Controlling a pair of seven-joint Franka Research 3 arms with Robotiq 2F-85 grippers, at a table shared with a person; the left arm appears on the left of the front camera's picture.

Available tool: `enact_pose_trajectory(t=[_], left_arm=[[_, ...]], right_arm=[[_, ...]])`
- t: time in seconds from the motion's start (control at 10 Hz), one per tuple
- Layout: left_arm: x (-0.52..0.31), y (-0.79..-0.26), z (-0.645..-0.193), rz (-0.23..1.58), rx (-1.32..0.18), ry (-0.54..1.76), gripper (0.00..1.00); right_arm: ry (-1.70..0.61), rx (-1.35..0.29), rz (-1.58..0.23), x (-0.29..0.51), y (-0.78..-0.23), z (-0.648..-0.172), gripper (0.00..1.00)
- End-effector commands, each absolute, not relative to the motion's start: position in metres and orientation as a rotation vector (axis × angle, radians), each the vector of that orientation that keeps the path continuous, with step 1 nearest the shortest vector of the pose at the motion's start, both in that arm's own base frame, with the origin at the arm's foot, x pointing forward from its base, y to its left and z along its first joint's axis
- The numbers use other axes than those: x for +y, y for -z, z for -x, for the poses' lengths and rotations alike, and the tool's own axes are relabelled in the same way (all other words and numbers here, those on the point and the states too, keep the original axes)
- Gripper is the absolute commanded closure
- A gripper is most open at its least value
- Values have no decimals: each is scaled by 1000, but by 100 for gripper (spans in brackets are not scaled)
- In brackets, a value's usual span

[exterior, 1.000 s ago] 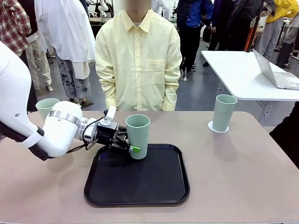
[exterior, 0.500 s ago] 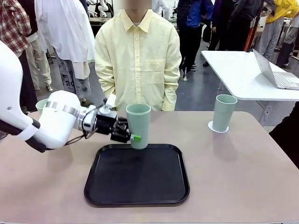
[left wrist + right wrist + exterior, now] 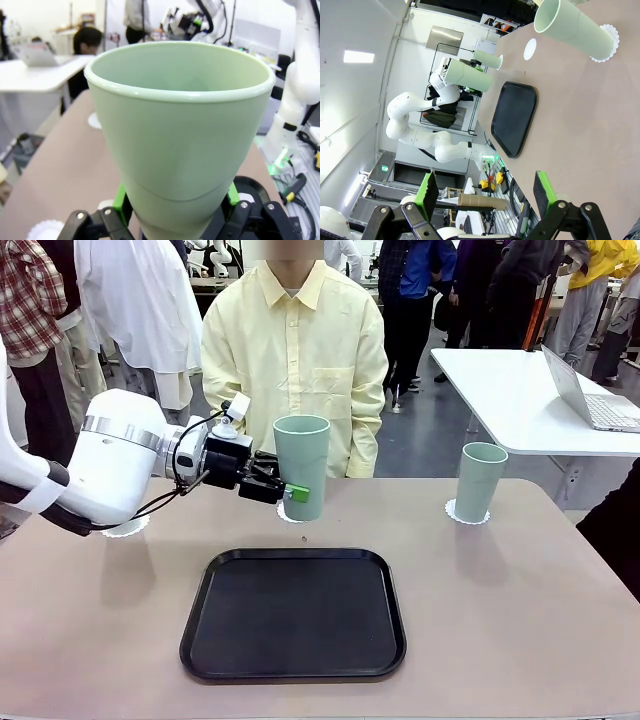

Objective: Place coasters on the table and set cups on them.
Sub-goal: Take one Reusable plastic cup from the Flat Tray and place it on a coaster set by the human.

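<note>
Left gripper (image 3: pixel 285 491) is pinching the carried cup (image 3: pixel 301 466) low on its wall, green pads on both sides of the tapered base in the left wrist view. The cup is hanging upright in the air, high above the far edge of the black tray (image 3: pixel 293 613), over the far-middle part of the table (image 3: pixel 520 600). A scalloped sliver of the middle coaster (image 3: pixel 283 513) is peeking out just under the cup's base, near the table's far edge.

Right gripper (image 3: pixel 485 192) is standing spread and empty, looking along the tabletop.

Second cup (image 3: pixel 478 482) is sitting on the right coaster (image 3: pixel 452 512) near the far right edge. Left coaster (image 3: pixel 128 527) is partly hidden behind the arm, near the far left edge.

Doing this well, by my reading: keep the cup plumb, centre the base over the disc, lower straight down until it is bearing, then release without dragging the thin coaster sideways.

Against a second ago: the cup was low over the tray's far edge; now it is higher, over much the same spot. The arm has swung up with it, now hiding the cup seen at far left then.
</note>
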State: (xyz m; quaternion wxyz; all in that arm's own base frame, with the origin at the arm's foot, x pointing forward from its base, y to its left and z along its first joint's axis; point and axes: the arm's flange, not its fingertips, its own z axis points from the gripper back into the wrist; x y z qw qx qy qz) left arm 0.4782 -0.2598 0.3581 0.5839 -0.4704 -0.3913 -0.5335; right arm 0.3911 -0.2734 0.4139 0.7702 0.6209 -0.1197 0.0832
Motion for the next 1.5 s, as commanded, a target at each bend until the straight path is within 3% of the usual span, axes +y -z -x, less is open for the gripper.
enact_pose_trajectory(t=[0.0,0.3,0.4,0.9,1.1,1.4], left_arm=[[-261,-364,-478,1094,-926,1256,100],[-261,-364,-478,1094,-926,1256,100],[-260,-358,-479,1097,-915,1246,17],[-252,-341,-609,1009,-986,1367,17],[-249,-337,-640,1017,-1003,1382,17],[-249,-330,-652,1044,-995,1344,17]], right_arm=[[-176,-258,-1346,-274,-414,-391,0],[-176,-258,-1346,-274,-414,-391,0],[-176,-258,-1346,-274,-414,-391,0],[-176,-258,-1346,-274,-414,-391,0],[-176,-258,-1346,-274,-414,-391,0],[-176,-258,-1346,-274,-414,-391,0]])
